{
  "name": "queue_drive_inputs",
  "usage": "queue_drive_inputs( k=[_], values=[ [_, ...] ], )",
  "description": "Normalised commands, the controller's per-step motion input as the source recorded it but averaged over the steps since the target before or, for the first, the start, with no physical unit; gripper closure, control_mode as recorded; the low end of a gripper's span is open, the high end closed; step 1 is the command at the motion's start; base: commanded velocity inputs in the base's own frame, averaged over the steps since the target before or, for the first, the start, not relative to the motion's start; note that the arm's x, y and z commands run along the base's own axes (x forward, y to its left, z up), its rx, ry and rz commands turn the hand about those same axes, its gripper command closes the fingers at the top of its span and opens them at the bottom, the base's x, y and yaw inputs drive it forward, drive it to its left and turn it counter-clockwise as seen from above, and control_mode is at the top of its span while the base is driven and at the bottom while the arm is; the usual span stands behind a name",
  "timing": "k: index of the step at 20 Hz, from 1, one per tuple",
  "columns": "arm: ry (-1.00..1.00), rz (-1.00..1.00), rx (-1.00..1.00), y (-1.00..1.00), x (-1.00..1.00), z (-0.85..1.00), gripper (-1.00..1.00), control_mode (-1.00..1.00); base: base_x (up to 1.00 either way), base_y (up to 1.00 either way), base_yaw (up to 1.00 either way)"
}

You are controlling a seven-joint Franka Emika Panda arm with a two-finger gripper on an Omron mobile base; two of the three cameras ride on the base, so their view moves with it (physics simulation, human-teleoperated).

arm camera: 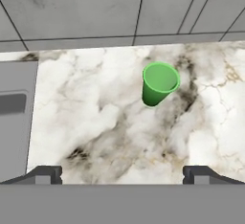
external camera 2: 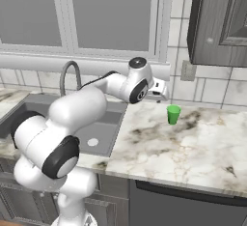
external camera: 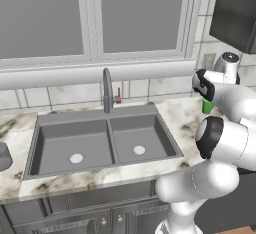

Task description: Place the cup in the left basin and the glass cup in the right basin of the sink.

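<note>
1. The cup [arm camera: 160, 83] stands upright on the marble counter [external camera 2: 193, 148], right of the sink [external camera: 102, 143], near the far wall; I can read no writing on it.
2. The gripper [arm camera: 122, 174] hangs released, jaws spread wide and grasping nothing, short of the cup.
3. Bare counter lies around the cup on every side.
4. The glass cup [external camera: 4, 156] sits at the counter's left edge.

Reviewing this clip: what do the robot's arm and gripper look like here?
The arm is glossy white with rounded, bulbous segments and dark, nearly black rings at the joints; one joint ends in a grey cap. A thin dark trim edge runs along the forearm. The gripper shows as two small dark grey finger tips with squared ends.
</note>
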Motion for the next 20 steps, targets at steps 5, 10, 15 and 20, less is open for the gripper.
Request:
queue_drive_inputs(
  k=[5,10,15,20],
  values=[
    [0.01,0.00,0.00,-0.16,0.15,-0.04,-1.00,-1.00,0.00,0.00,0.00],
    [0.00,0.00,0.00,-0.06,0.09,-0.05,-1.00,-1.00,0.00,0.00,0.00],
    [0.00,0.00,0.00,-0.07,0.09,-0.09,-1.00,-1.00,0.00,0.00,0.00],
    [0.00,0.00,0.00,-0.05,0.04,-0.12,-1.00,-1.00,0.00,0.00,0.00]
  ],
)
